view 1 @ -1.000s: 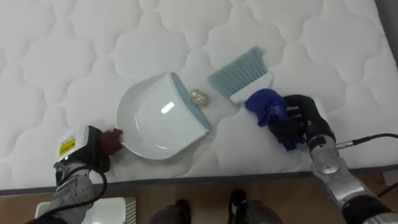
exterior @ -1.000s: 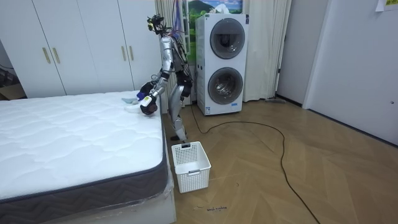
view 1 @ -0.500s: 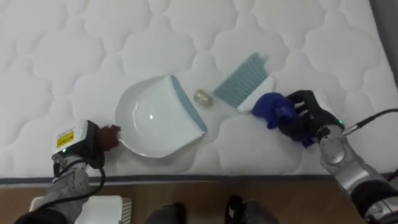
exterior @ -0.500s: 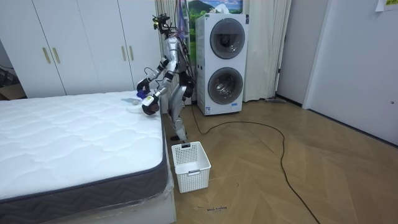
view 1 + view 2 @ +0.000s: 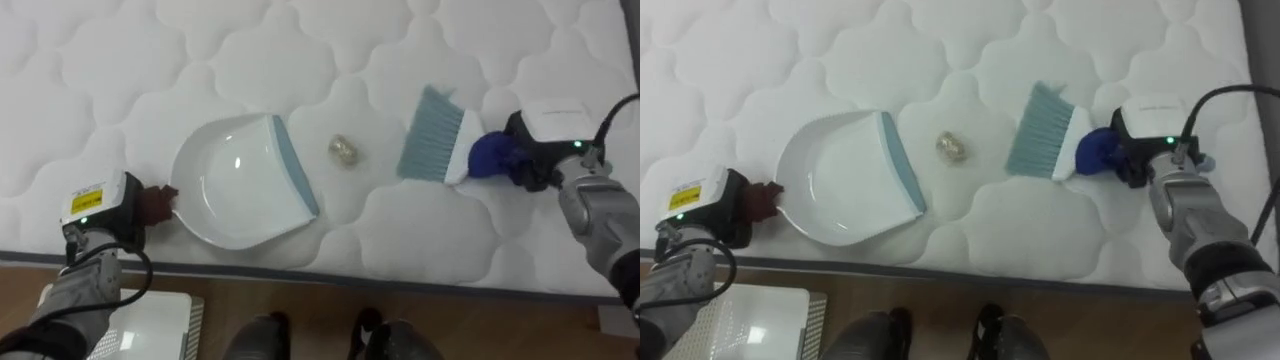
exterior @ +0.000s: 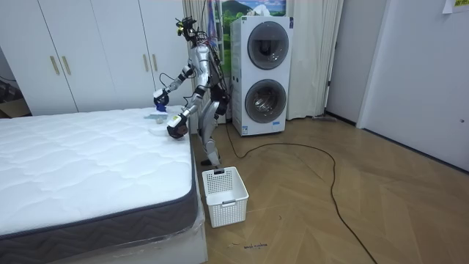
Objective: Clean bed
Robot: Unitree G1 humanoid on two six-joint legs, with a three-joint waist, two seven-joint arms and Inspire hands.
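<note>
Right hand (image 5: 537, 158) apparently grips brush (image 5: 436, 150) crosswise, bristles leftward.

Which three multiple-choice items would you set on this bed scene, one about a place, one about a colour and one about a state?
1. Where does the small scrap lie?
A. On the mattress, between the dustpan and the brush
B. Inside the dustpan
C. On the floor

2. What colour are the brush's bristles?
A. Red
B. Black
C. Light blue

3. In what state is the right robot hand?
A. Open, above the mattress
B. Shut on the brush's handle
C. Shut on the scrap

Answers: 1 A, the scrap sits on bare quilting, apart from both tools; 2 C, the bristles are pale blue; 3 B, its fingers wrap the blue handle.
</note>
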